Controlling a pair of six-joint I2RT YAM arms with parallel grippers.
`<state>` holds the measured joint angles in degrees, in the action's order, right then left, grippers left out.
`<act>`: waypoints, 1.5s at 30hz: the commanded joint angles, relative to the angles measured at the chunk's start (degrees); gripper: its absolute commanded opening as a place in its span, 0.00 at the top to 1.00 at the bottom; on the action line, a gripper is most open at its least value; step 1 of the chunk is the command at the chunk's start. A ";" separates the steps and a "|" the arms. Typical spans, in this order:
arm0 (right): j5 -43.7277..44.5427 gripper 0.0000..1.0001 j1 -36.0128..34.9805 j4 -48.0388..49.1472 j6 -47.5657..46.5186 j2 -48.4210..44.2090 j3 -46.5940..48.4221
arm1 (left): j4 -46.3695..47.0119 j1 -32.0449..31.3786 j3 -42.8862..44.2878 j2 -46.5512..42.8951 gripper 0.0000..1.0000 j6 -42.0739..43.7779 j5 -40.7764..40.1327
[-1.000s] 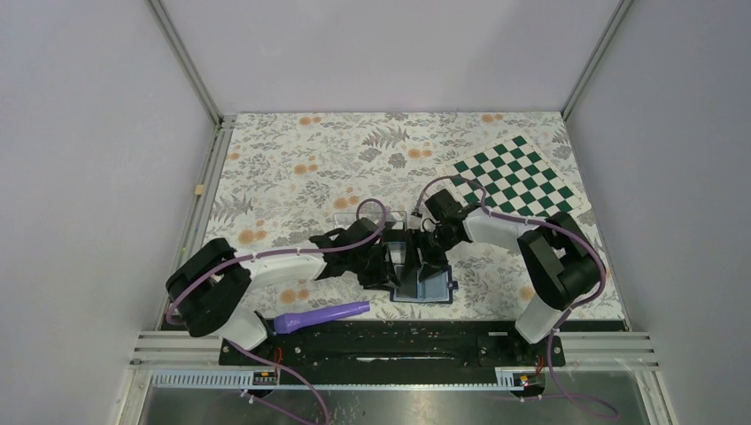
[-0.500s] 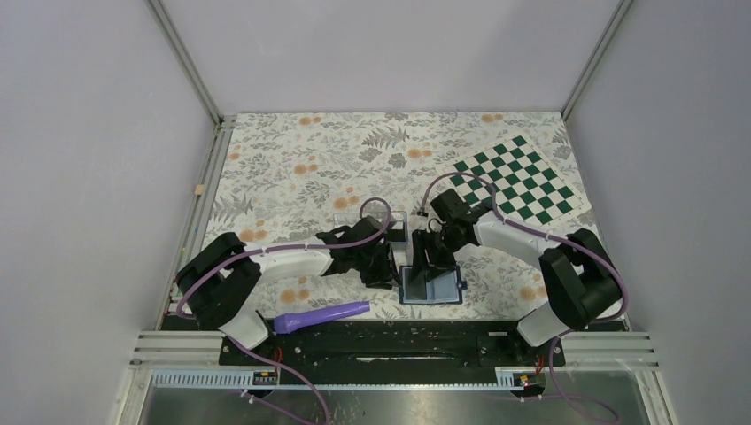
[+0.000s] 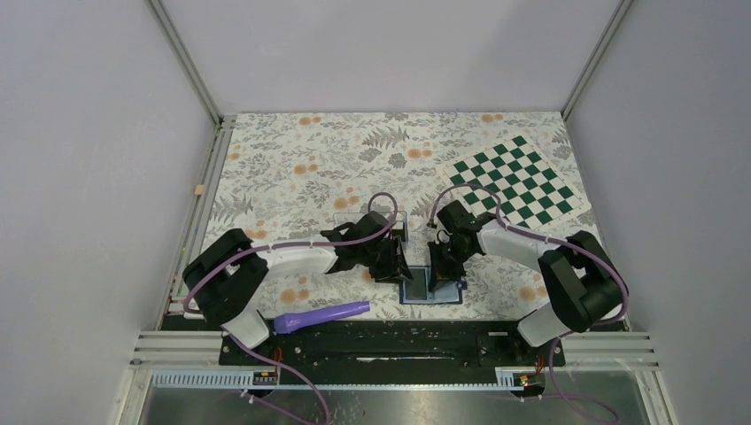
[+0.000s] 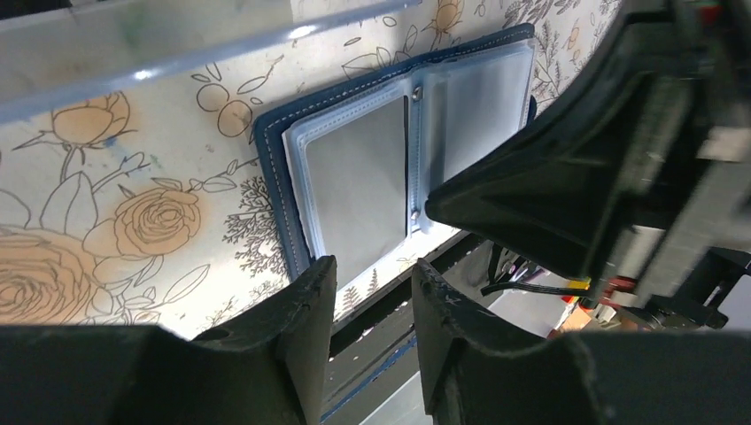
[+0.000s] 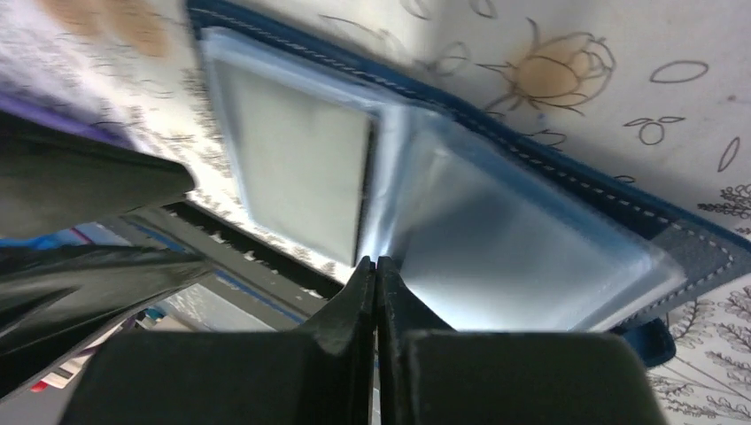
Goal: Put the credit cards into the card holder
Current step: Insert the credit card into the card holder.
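Note:
The card holder [image 3: 448, 291] lies open on the floral mat near the front edge, its clear sleeves facing up. One dark grey credit card [image 4: 359, 186] sits flat inside the left sleeve, also seen as the credit card [image 5: 301, 168] in the right wrist view. My right gripper [image 5: 376, 266] is shut, its tips down at the fold of the clear sleeves beside that card; whether it pinches a sleeve is unclear. My left gripper [image 4: 372, 292] hangs open and empty just left of the card holder [image 4: 270, 150]. In the top view the left gripper [image 3: 394, 266] and right gripper [image 3: 440, 273] flank the wallet.
A clear plastic box [image 3: 367, 221] stands just behind the left gripper. A purple tube-shaped object [image 3: 321, 315] lies at the front edge, left of the wallet. A green and white checkered board [image 3: 518, 180] lies at the back right. The black base rail runs right below the wallet.
The right jaws have gone from open to shut and dropped onto the wallet's sleeves. The dark card still lies in the sleeve. The left gripper shifted slightly right.

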<state>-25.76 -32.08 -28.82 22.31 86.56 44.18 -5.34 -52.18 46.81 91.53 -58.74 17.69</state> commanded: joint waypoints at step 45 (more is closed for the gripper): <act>-0.70 1.00 0.52 3.25 0.05 5.71 -1.57 | -4.19 -1.04 8.58 6.41 0.69 3.18 -1.66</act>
<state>-27.66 -31.38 -27.49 22.55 90.65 42.04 -6.35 -52.90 52.80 99.48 -56.90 19.14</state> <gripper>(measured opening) 0.015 0.283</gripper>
